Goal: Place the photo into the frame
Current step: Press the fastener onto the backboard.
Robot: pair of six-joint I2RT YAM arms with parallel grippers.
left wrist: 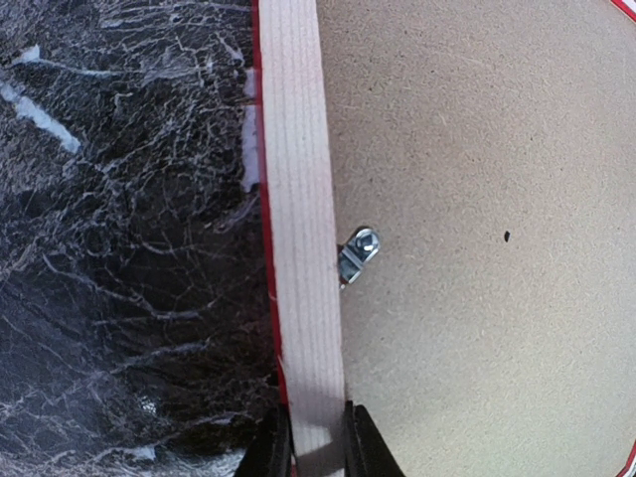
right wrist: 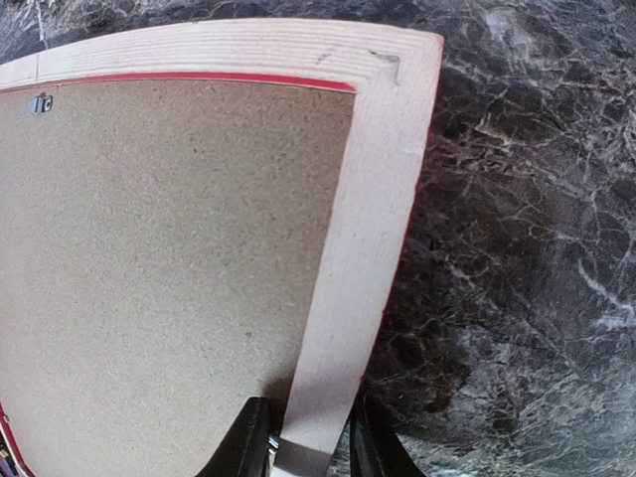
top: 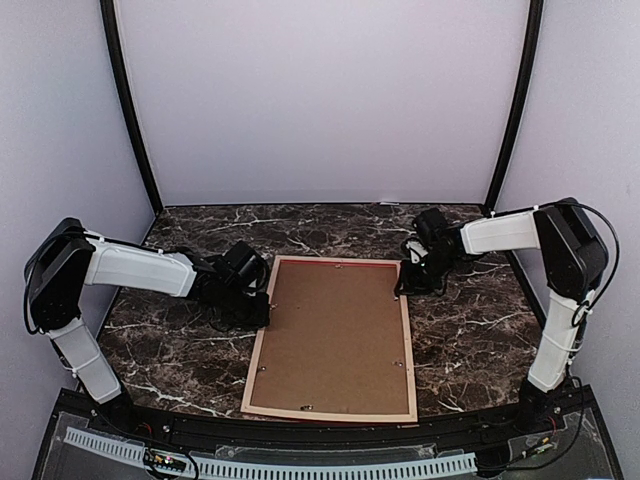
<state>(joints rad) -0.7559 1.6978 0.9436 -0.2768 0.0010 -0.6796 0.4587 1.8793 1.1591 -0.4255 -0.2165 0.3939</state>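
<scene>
The big flat picture frame (top: 330, 413), pale wood on its back with a thin red edge, lies face down in the middle of the dark marble counter (top: 470, 320). A brown cardboard backing board (top: 335, 335) fills it. A small silver metal clip (left wrist: 358, 253) sits on the board, right by the frame's left side.

The left gripper (left wrist: 318, 437) is clamped on the left wooden side, one black finger on each side of it. The right gripper (right wrist: 310, 437) has its fingers (right wrist: 253, 442) on each side of the right wooden side, near the far corner. I cannot tell if it is squeezing.
</scene>
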